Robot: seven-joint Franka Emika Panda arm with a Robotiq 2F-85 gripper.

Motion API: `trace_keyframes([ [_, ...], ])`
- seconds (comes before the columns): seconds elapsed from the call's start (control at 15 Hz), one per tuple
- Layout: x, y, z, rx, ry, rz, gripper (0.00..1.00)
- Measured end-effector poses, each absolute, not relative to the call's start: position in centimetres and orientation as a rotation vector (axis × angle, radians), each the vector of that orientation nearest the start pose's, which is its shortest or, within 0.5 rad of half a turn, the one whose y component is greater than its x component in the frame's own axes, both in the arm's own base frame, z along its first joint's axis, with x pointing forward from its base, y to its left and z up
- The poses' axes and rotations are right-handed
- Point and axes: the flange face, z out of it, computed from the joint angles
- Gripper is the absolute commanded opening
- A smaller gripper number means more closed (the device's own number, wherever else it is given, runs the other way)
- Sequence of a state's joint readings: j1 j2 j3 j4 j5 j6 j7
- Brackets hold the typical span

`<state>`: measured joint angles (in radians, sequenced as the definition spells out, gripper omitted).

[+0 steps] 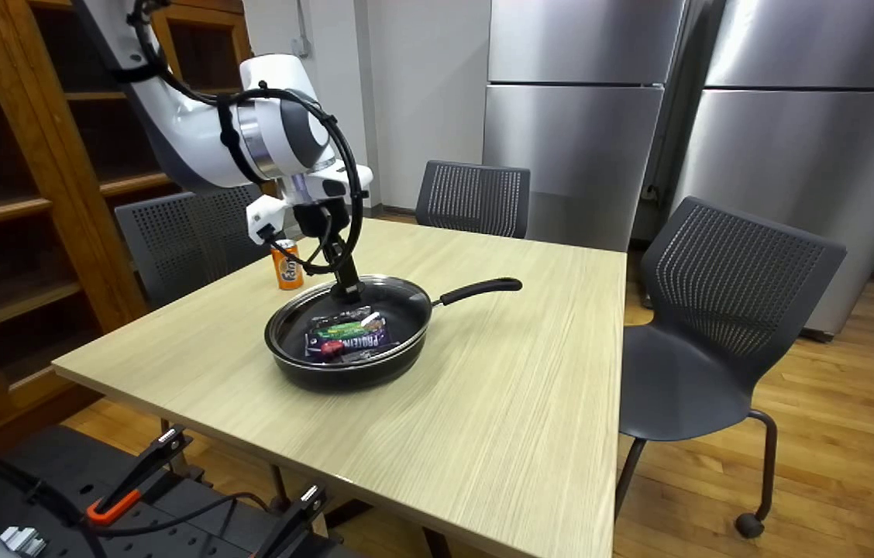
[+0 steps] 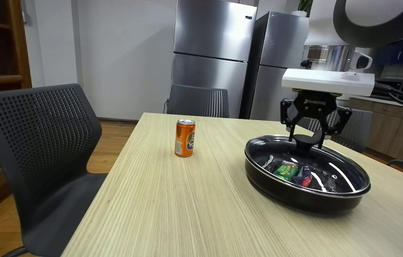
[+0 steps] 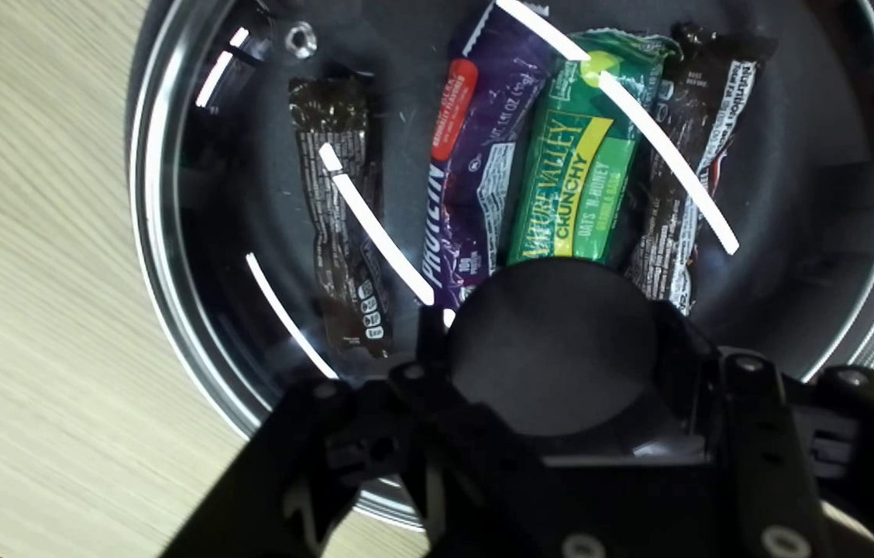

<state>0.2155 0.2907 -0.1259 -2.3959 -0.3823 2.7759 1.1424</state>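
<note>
Gripper (image 2: 305,142) is clamped on black knob (image 3: 553,349) of glass lid (image 2: 342,176). Lid lies on frying pan (image 1: 348,378), inward of table (image 1: 514,403) edges, over wrapped bars (image 3: 572,163). Orange can (image 2: 184,138) stands nearer one edge.

White robot arm (image 1: 187,139), shiny silver ring (image 1: 257,139), long black cable (image 1: 355,178), black gripper (image 2: 306,142), white ROBOTIQ letters (image 2: 314,102), round screws (image 3: 786,540)

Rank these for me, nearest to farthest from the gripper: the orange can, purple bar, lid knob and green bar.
In an exterior view, from the gripper outward:
1. Lid knob, between its jaws.
2. Green bar and purple bar, inside the pan, too close to call.
3. Orange can, on the table, left of the pan in that view.
</note>
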Motion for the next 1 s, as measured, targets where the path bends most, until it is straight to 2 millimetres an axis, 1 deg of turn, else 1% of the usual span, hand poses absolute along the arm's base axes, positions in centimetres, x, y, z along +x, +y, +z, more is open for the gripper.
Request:
trace_keyframes([
  [0.07, 50.4, 6.0, 20.4, -3.041, 1.098, -0.287, 0.97],
  [0.13, 50.4, 6.0, 20.5, -3.041, 1.095, -0.290, 1.00],
  [0.33, 50.8, 6.4, 21.0, -3.035, 1.084, -0.310, 1.00],
  [0.47, 50.9, 6.5, 21.8, -3.026, 1.077, -0.331, 1.00],
  [0.73, 51.0, 6.6, 24.3, -3.006, 1.047, -0.400, 1.00],
  [1.0, 50.0, 6.7, 27.2, -2.996, 1.000, -0.488, 1.00],
])
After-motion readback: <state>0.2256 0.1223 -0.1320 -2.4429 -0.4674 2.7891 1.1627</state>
